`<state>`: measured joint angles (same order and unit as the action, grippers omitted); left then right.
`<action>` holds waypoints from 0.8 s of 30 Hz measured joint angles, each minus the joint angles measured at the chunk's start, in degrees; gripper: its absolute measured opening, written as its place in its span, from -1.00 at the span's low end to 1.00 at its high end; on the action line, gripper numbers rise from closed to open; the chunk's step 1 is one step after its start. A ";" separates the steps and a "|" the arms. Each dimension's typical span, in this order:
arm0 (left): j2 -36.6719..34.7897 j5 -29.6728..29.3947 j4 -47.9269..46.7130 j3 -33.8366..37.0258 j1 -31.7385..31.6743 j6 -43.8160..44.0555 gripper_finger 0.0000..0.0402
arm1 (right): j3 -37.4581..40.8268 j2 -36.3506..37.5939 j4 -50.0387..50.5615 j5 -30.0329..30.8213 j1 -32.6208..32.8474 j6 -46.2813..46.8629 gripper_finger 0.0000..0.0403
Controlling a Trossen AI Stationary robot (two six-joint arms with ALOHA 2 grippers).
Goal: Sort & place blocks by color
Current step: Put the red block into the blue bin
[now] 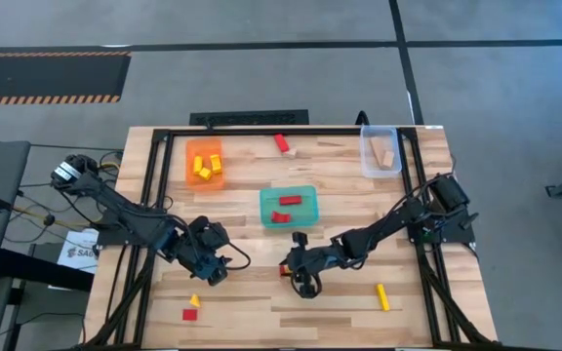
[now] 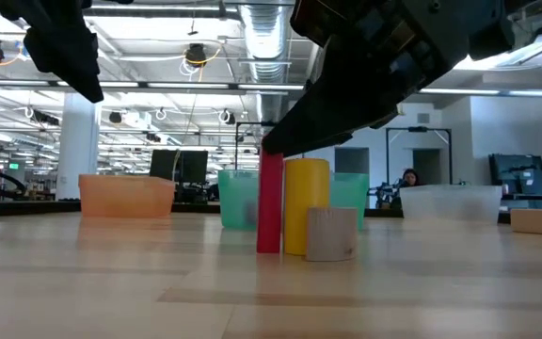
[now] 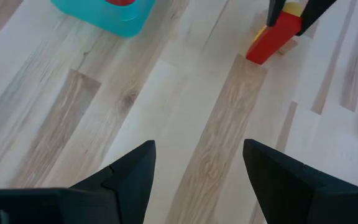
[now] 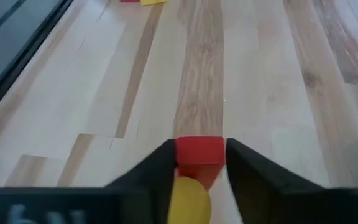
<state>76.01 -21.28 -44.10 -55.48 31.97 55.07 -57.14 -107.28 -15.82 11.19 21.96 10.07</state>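
A red block point(image 2: 269, 202), a bar, stands upright on the table with its lower end on the wood. A yellow cylinder point(image 2: 306, 205) and a pale wooden cylinder point(image 2: 331, 233) stand right beside it. My right gripper point(image 4: 199, 165) is shut on the red block point(image 1: 283, 270) near the table's middle front. My left gripper point(image 3: 197, 174) hovers open over bare table to the left point(image 1: 210, 265), with nothing between its fingers. The orange tray point(image 1: 204, 161) holds yellow blocks, the teal tray point(image 1: 288, 205) red ones, and the clear tray point(image 1: 381, 151) wooden ones. My right gripper pinches the red block's upper end point(image 4: 199, 149) between its two fingers, one on each of two opposite sides. The fingers slant down at it from the table's right. The block stands upright, its lower end point(image 2: 269, 247) on the table, close against the yellow cylinder point(image 4: 188, 199).
Loose blocks lie about: a red one point(image 1: 282, 142) and a wooden wedge point(image 1: 325, 148) at the far edge, a yellow bar point(image 1: 382, 296) at the front right, and a yellow point(image 1: 195, 301) and a red piece point(image 1: 189, 314) at the front left. A black frame point(image 1: 154, 195) rims the table.
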 joint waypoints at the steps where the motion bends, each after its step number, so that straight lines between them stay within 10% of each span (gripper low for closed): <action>1: 0.00 0.00 0.00 0.00 0.00 0.00 0.15 | 0.00 0.01 -0.26 -1.04 -0.07 0.00 -0.38; 4: 0.00 0.04 -0.02 0.00 0.00 0.00 0.15 | 0.00 0.55 -0.13 -3.92 -0.48 0.00 -0.62; 24: -5.66 -4.74 -0.21 0.02 -2.83 -0.82 0.15 | 0.02 25.00 19.00 4.90 -17.68 -4.52 -0.60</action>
<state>70.35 -26.02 -44.31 -55.46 29.14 54.25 -57.12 -82.28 3.18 16.08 4.27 5.54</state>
